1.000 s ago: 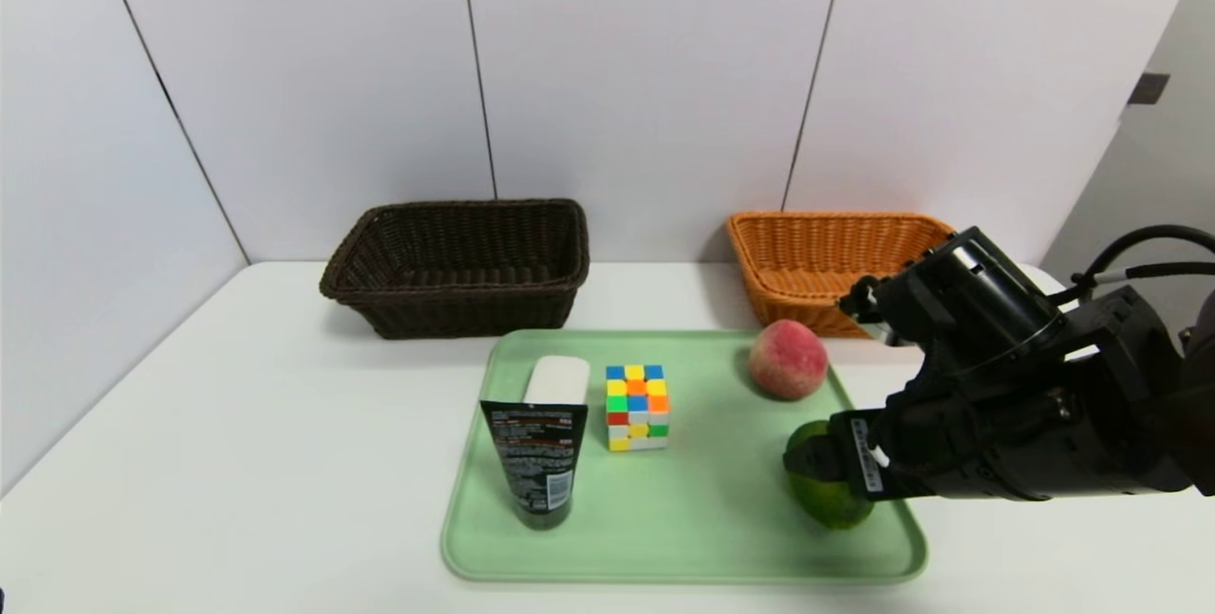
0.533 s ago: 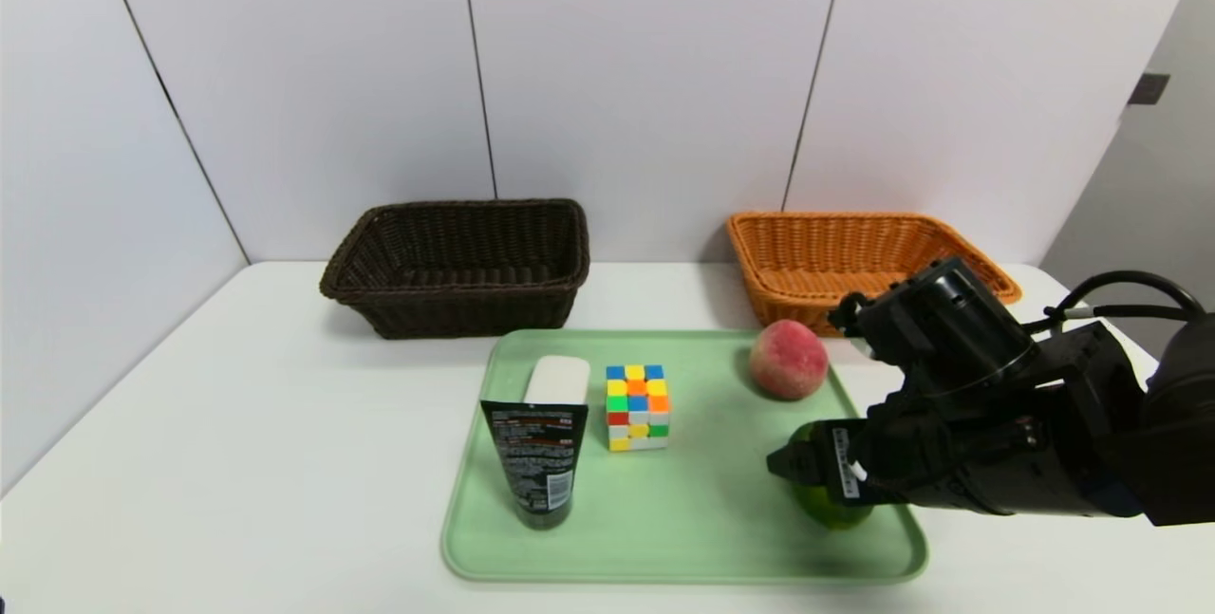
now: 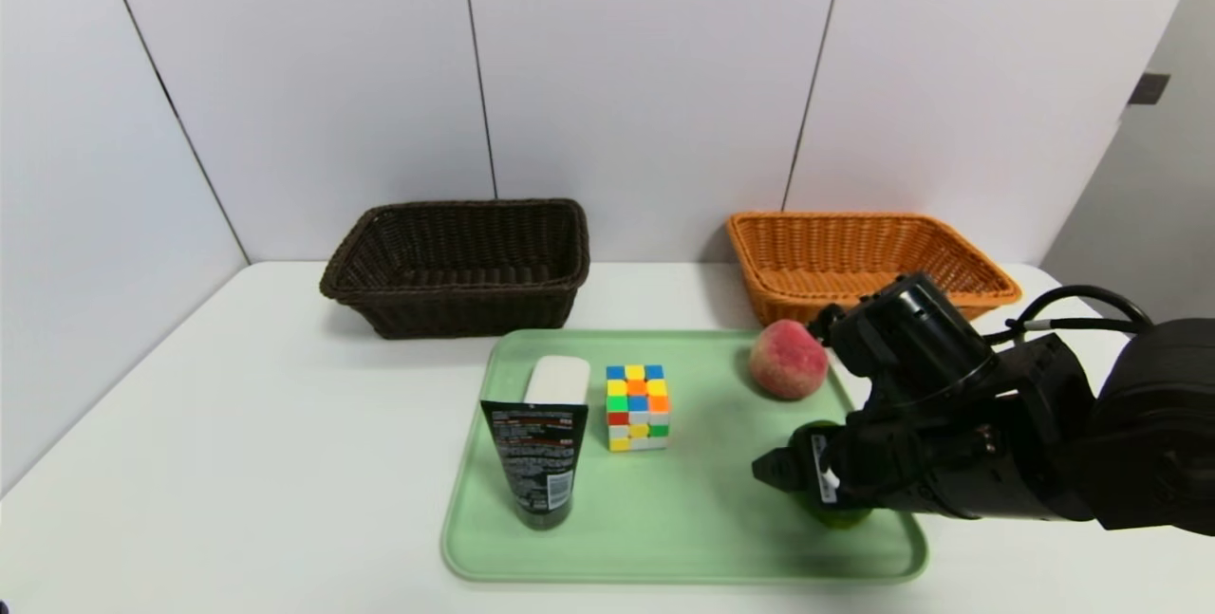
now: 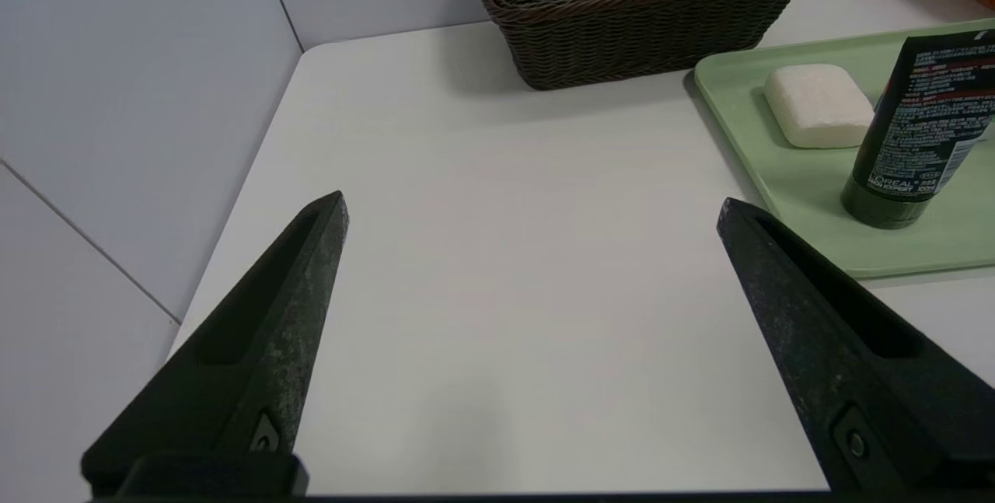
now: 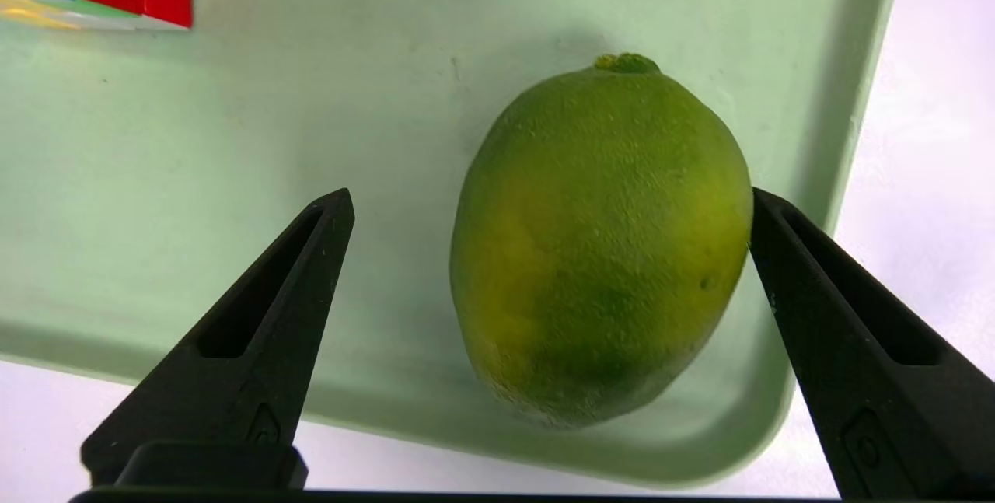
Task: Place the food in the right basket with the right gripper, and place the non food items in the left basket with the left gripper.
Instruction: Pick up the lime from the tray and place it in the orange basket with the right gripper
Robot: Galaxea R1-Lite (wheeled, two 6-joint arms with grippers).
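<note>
A green lime (image 5: 598,246) lies on the light green tray (image 3: 683,519) near its front right corner. My right gripper (image 5: 549,200) is open and straddles it. One finger (image 5: 808,293) is at the lime's side, the other stands well apart. In the head view the right gripper (image 3: 793,476) hides most of the lime (image 3: 843,515). A pink peach (image 3: 788,359), a colour cube (image 3: 637,406), a black tube (image 3: 534,462) and a white soap bar (image 3: 558,379) also sit on the tray. My left gripper (image 4: 532,202) hangs open over bare table, left of the tray.
A dark brown basket (image 3: 460,265) stands at the back left and an orange basket (image 3: 854,258) at the back right, both against the wall. The white table (image 3: 285,424) carries the tray, and a side wall closes its left edge.
My right arm has come down and to the left, so its open fingers now sit around the lime and cover more of it. Nothing on the tray has moved.
</note>
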